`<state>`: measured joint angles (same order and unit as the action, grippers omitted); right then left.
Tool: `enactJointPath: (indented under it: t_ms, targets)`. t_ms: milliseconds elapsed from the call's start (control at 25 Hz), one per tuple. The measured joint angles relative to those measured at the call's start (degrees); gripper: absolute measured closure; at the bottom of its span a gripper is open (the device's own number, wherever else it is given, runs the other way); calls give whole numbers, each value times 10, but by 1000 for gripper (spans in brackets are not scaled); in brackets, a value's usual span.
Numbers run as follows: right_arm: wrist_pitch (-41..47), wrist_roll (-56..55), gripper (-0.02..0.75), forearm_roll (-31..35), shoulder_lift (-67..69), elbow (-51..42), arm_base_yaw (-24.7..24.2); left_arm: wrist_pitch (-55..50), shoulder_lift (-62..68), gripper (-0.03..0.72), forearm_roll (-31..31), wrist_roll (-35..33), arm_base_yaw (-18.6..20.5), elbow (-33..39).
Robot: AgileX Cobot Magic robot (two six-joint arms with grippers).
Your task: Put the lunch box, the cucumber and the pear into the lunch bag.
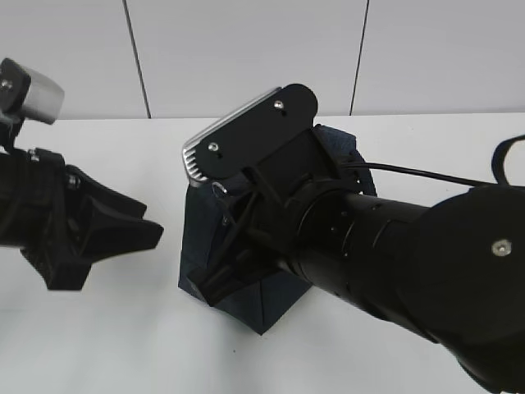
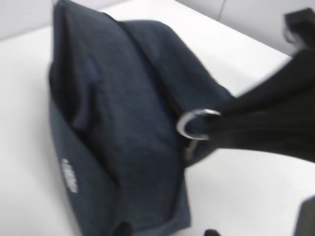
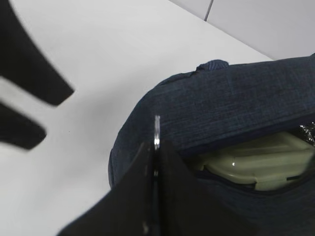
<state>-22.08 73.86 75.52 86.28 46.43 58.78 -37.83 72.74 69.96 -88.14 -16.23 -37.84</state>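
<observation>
The dark navy lunch bag point(image 1: 267, 302) stands mid-table, and it also shows in the left wrist view point(image 2: 123, 123). My right gripper point(image 3: 156, 145) is shut on the metal ring pull point(image 3: 157, 127) of its top zipper; the ring also shows in the left wrist view point(image 2: 197, 123). The zipper is partly open. Through the gap I see the lunch box's pale sage-green lid point(image 3: 256, 164) inside the bag point(image 3: 236, 105). My left gripper point(image 1: 154, 220) is open and empty, just left of the bag. The cucumber and the pear are out of view.
White table top point(image 1: 98, 345) all round the bag, with a white panelled wall point(image 1: 246, 49) behind. My right arm point(image 1: 410, 254) reaches across over the bag from the right. A black cable of that arm shows at the far right.
</observation>
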Motion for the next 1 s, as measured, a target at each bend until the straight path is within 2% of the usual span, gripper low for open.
enactJointPath:
  t_ms: [120, 320, 640, 880, 920, 1000]
  targets:
    - [0, 4, 732, 4, 0, 0, 0, -53, 32, 408, 15, -56, 28, -26]
    - [3, 5, 732, 8, 0, 0, 0, -63, 94, 408, 47, -123, 32, -49]
    - [4, 6, 732, 15, -1, 0, 0, -87, 166, 379, 64, -137, 33, -81]
    - [4, 6, 732, 21, -2, 0, 0, -108, 200, 379, 73, -139, 4, -99]
    - [4, 7, 732, 21, -2, 0, 0, -108, 204, 400, 77, -139, -2, -100]
    - [4, 7, 732, 22, -2, 0, 0, -105, 208, 522, 84, -140, -8, -101]
